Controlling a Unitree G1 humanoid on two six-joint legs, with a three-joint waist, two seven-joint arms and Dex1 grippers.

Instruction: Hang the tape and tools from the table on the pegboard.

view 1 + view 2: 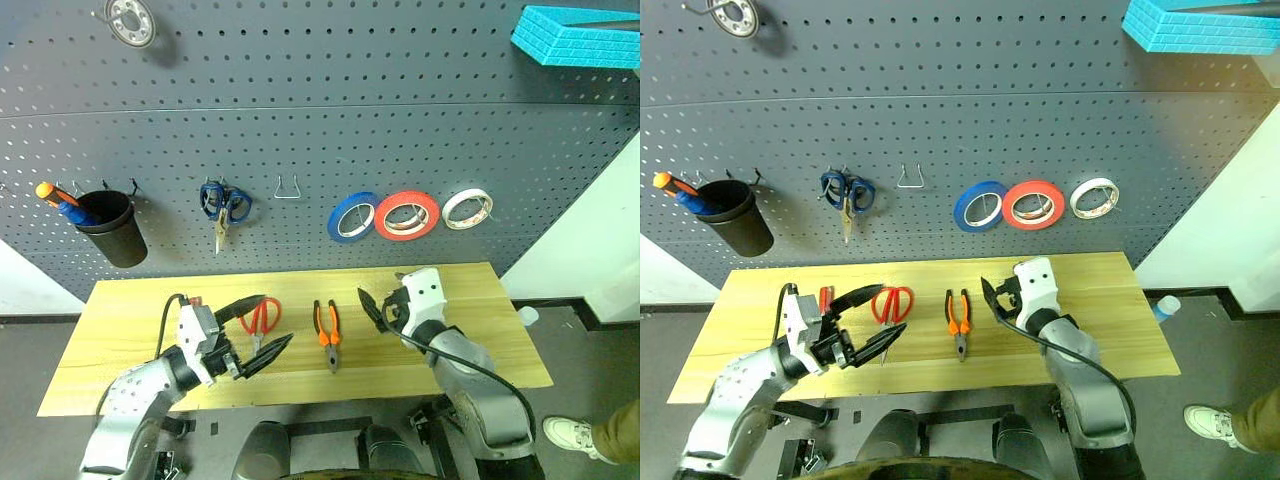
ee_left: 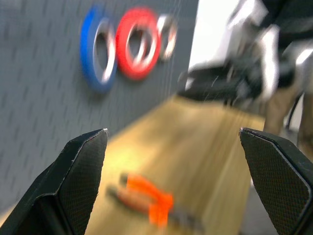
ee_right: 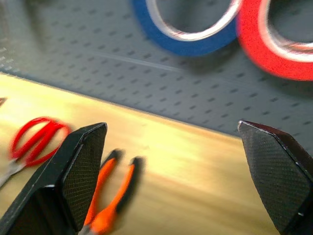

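The red tape hangs on the dark grey pegboard between a blue roll and a whitish roll. On the yellow wooden table lie red-handled scissors, orange-and-black pliers and a small red screwdriver. My left gripper is open and empty, level over the table, its fingers either side of the scissors as seen from above. My right gripper is open and empty above the table, right of the pliers and below the rolls.
Blue-handled scissors hang on the board beside an empty wire hook. A black cup holds orange and blue screwdrivers. A metal ring hangs top left, blue foam top right. A person's shoe is on the floor.
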